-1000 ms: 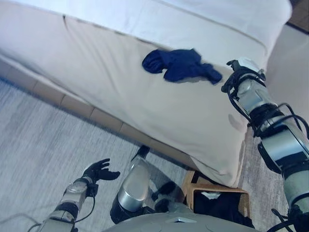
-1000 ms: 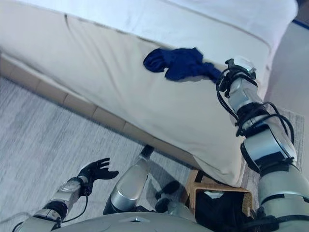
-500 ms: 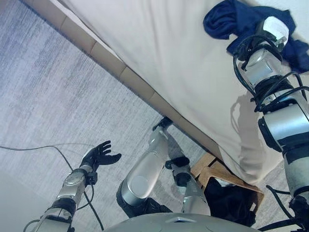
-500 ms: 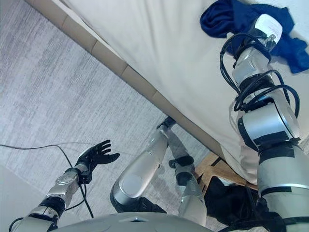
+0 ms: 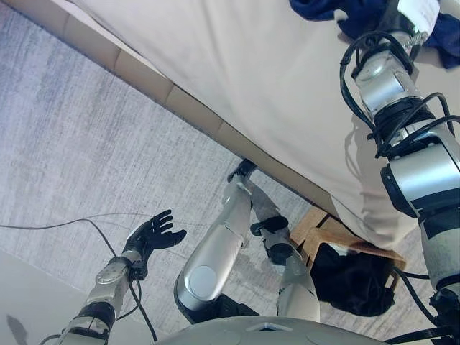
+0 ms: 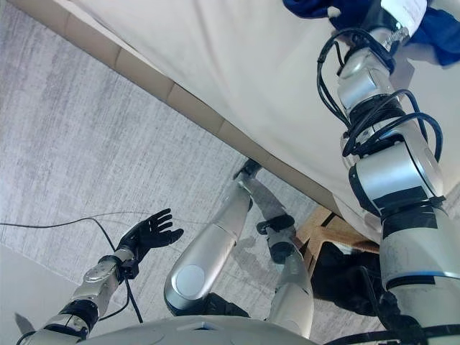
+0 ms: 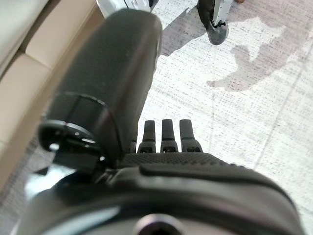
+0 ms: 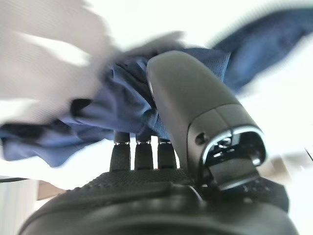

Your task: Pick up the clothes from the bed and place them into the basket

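Observation:
A navy garment [image 5: 316, 7] lies on the cream bed [image 5: 237, 65] at the top right. My right hand [image 5: 418, 10], with a white cover on its back, rests on it. In the right wrist view the hand [image 8: 195, 112] reaches into the bunched navy cloth [image 8: 112, 103], its fingers and thumb in sight. My left hand [image 5: 154, 233] hangs open and empty over the grey carpet at the lower left. It also shows in the left wrist view [image 7: 166, 161]. A wooden basket [image 5: 310, 224] stands on the floor by the bed's corner, with dark clothes [image 5: 352, 277] inside.
The bed's tan base [image 5: 144, 72] runs diagonally across the view. Grey carpet [image 5: 72, 158] spreads to the left of it. The basket sits close under the bed's overhanging cover.
The camera has tilted down, so the bed has slid up and right. My right hand has moved from beside the navy garment onto it. The left hand stays open.

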Available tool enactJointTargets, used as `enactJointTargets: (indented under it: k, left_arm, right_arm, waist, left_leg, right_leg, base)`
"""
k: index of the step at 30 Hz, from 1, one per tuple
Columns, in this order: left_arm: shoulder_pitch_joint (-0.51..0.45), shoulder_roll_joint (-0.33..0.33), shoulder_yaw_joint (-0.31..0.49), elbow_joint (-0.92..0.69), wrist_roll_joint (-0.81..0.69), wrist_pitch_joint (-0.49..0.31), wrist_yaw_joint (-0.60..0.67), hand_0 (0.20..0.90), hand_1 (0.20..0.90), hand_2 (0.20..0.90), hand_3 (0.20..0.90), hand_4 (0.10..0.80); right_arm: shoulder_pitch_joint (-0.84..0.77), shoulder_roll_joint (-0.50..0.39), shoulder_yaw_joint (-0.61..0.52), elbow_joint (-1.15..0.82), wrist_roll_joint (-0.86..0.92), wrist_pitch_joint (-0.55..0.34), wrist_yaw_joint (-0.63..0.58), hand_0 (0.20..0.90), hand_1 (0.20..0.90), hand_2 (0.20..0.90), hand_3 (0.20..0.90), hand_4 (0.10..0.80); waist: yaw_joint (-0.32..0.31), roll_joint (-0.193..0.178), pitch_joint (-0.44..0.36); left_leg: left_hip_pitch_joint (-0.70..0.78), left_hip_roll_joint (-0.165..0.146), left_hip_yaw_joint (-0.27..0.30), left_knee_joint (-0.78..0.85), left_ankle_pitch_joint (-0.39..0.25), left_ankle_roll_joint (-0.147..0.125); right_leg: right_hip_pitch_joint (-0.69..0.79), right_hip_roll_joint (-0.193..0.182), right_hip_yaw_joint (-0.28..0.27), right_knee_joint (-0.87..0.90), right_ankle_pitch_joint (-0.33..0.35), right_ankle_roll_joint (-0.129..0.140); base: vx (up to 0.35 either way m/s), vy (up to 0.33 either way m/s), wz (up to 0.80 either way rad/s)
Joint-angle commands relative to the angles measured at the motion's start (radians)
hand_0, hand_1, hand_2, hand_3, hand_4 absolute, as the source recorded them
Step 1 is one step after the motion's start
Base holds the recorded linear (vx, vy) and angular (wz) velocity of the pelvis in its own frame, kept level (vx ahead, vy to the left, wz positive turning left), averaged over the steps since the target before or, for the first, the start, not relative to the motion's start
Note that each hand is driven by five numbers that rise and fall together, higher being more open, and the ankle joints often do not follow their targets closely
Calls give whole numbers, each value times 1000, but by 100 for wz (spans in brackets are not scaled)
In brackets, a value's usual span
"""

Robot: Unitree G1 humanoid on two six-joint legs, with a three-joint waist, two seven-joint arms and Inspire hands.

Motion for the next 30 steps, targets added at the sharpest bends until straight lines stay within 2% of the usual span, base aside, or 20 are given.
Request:
enactJointTargets:
  k: [1, 4, 6, 12, 13, 17, 19, 23, 30]
  left_arm:
    - [98, 33, -18, 69, -9, -30, 42, 900, 900, 900, 900, 800]
    - [73, 37, -13, 92, 19, -8, 85, 900, 900, 900, 900, 800]
    - [73, 36, -9, 97, 38, -2, 96, 900, 900, 900, 900, 800]
    - [102, 33, 5, 87, 159, 80, 154, 900, 900, 900, 900, 800]
    - [103, 31, 0, 91, 184, 107, 164, 900, 900, 900, 900, 800]
    - [98, 14, -6, 123, 284, 159, 179, 900, 900, 900, 900, 800]
    - [83, -2, -8, 152, 311, 197, 190, 900, 900, 900, 900, 800]
    - [50, -37, -9, 185, 315, 255, 195, 900, 900, 900, 900, 800]
    - [36, -76, -26, 191, 348, 264, 179, 900, 900, 900, 900, 800]
  right_arm:
    - [-39, -63, -61, -202, -55, -189, -205, 300, 300, 300, 200, 100]
    - [2, -110, -121, -352, -48, -241, -208, 300, 300, 300, 200, 100]
    - [30, -123, -147, -400, -52, -242, -201, 300, 300, 300, 200, 100]
    - [310, -199, -355, -691, -6, -258, -114, 300, 300, 300, 200, 100]
    - [378, -216, -399, -739, 12, -264, -91, 300, 300, 300, 200, 100]
    - [551, -243, -493, -856, 10, -255, -86, 300, 300, 300, 200, 100]
    - [628, -249, -532, -914, 10, -258, -88, 300, 300, 300, 200, 100]
    - [730, -288, -584, -946, 25, -264, -71, 300, 300, 300, 200, 100]
    - [881, -306, -691, -933, 76, -287, -37, 300, 300, 300, 200, 100]
  waist:
    - [-6, -9, -4]
    - [-40, -30, -4]
    - [-53, -36, -21]
    - [-165, -57, -187]
    - [-199, -56, -223]
    - [-291, -50, -306]
    - [-356, -37, -346]
    - [-452, -7, -397]
    - [-542, 5, -433]
  left_leg:
    - [191, -12, 59, -142, -74, 89]
    - [319, 1, 92, -188, -89, 88]
    - [352, 6, 103, -206, -92, 86]
    - [559, 36, 178, -377, -82, 73]
    - [586, 32, 198, -402, -54, 78]
    - [675, 40, 243, -471, -41, 78]
    - [728, 53, 297, -490, -45, 78]
    - [802, 59, 355, -495, -69, 82]
    - [864, 60, 422, -488, -101, 80]
  right_leg:
    - [97, -16, 71, 29, 123, 24]
    - [198, -2, 131, -47, 134, 21]
    - [226, 5, 146, -73, 135, 21]
    - [372, 66, 237, -231, 137, 23]
    - [389, 76, 251, -259, 155, 18]
    - [433, 112, 323, -312, 144, 22]
    - [446, 123, 361, -325, 139, 20]
    - [454, 140, 436, -338, 124, -2]
    - [477, 161, 511, -384, 139, -14]
  base:
    - [24, -69, -38]
    - [48, -128, -46]
    - [74, -98, -44]
    - [122, -131, -35]
    - [39, -118, -31]
    - [45, -143, -39]
    - [-12, -115, -42]
    - [-17, -68, -63]
    - [8, -101, -59]
